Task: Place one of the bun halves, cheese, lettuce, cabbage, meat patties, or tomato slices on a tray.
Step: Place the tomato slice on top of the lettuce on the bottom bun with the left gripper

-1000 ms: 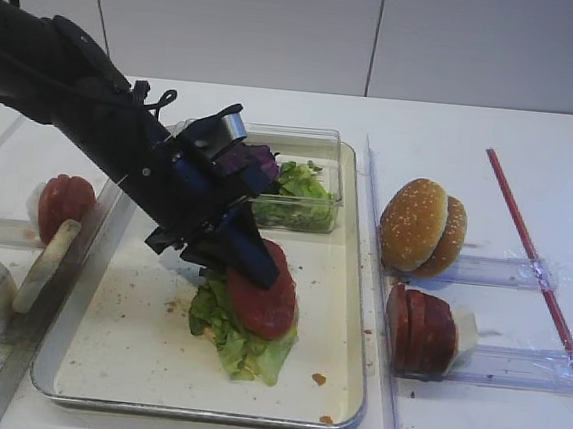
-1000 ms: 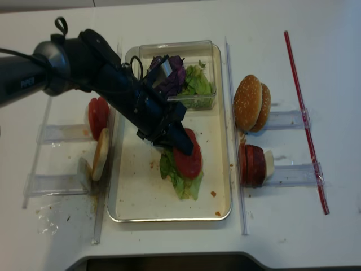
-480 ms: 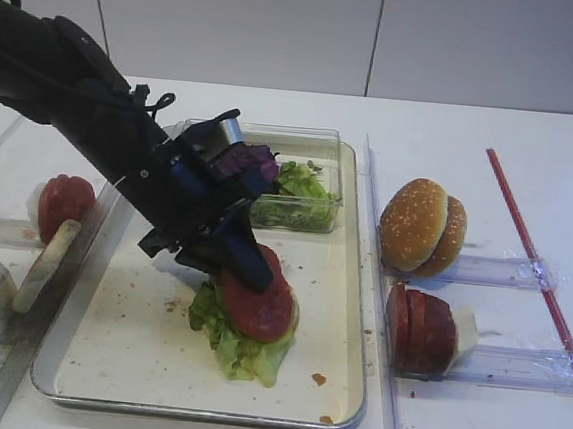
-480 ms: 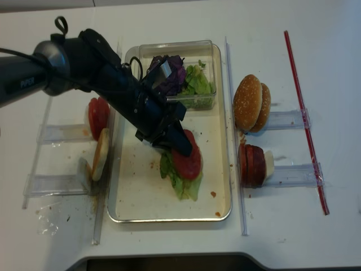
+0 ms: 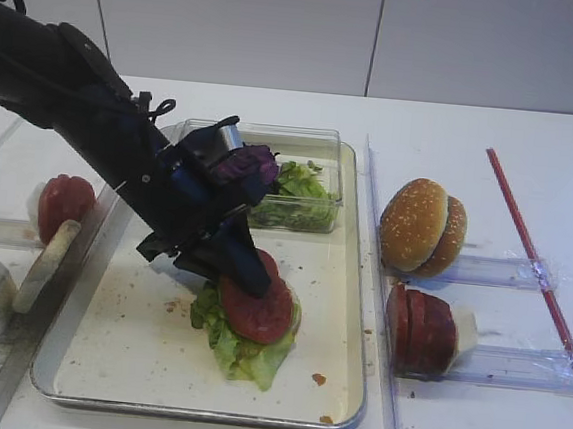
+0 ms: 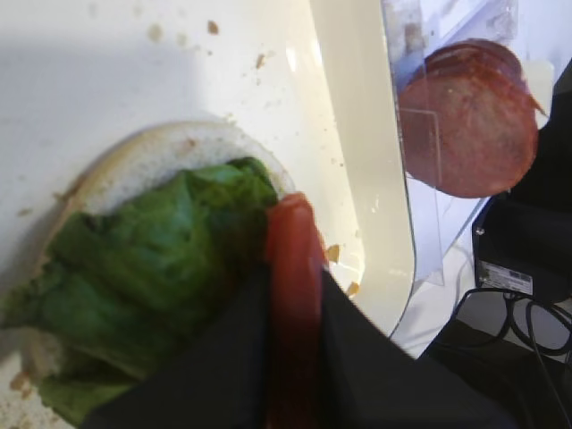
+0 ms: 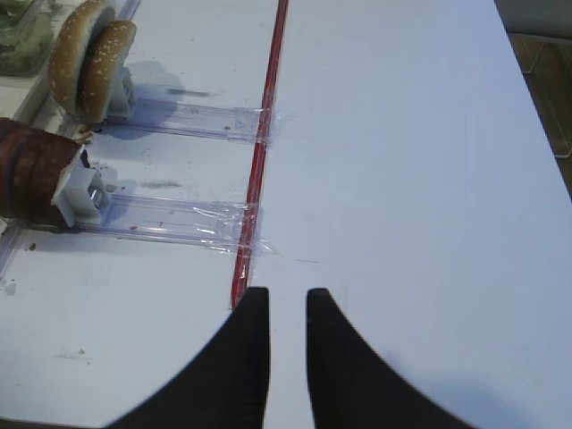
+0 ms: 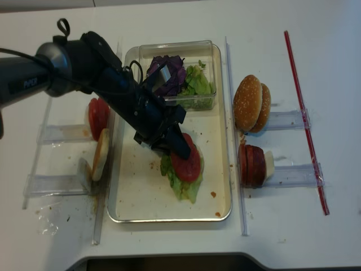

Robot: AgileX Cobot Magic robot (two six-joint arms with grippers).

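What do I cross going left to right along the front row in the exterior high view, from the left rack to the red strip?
Pale bread slice leaning in the left rack → tray rim → tomato slice on the lettuce → meat patties → red strip.

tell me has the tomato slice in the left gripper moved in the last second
Yes. The tomato slice has sunk flatter onto the lettuce and shifted slightly left, away from the tray rim on the right.

Tomato slice point(image 5: 256, 310) atop lettuce point(image 5: 238, 343)
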